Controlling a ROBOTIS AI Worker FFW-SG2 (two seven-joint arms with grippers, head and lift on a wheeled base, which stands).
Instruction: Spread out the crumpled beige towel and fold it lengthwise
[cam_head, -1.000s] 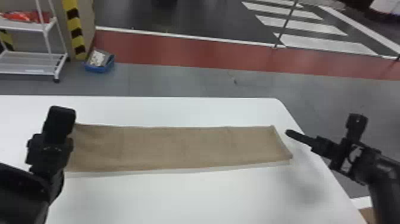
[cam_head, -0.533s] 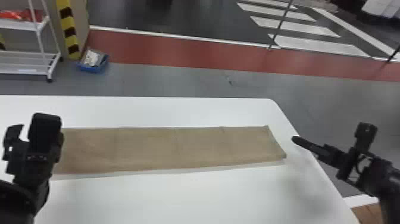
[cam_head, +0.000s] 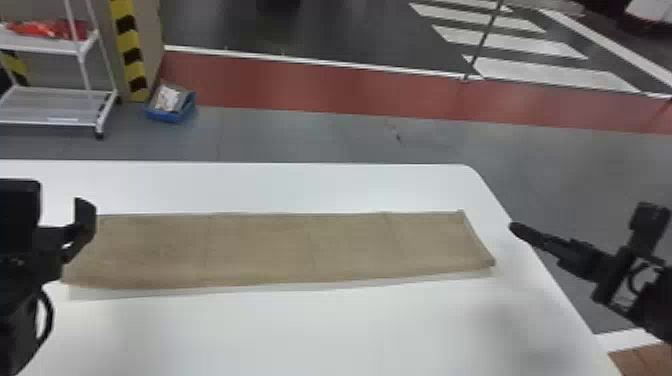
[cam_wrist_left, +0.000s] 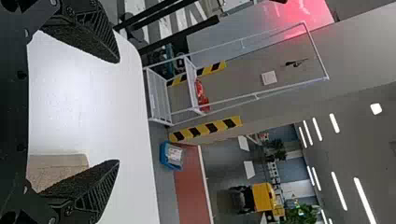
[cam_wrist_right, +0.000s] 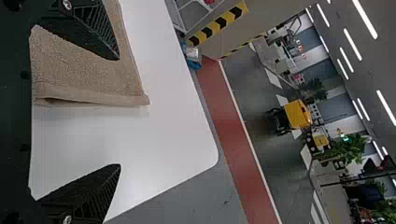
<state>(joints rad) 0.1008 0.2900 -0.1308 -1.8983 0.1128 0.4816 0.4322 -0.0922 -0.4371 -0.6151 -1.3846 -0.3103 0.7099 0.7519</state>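
Beige towel (cam_head: 300, 250): flat, folded lengthwise on our white table (cam_head: 320, 330)
Left gripper (cam_head: 83, 222): wide – we've moved it left, uncovering the towel's end
Right gripper (cam_head: 517, 229): also wide – near our towel's right end

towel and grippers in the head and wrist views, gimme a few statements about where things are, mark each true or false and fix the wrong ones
1. The beige towel lies on the white table as a long strip. True.
2. The right gripper is pinching a corner of the towel. False: its fingers are apart and hold nothing.
3. The left gripper has its fingers spread apart. True.
4. The towel is bunched up in a heap. False: it lies flat.
5. A blue bin is on the floor beyond the table's far edge. True.
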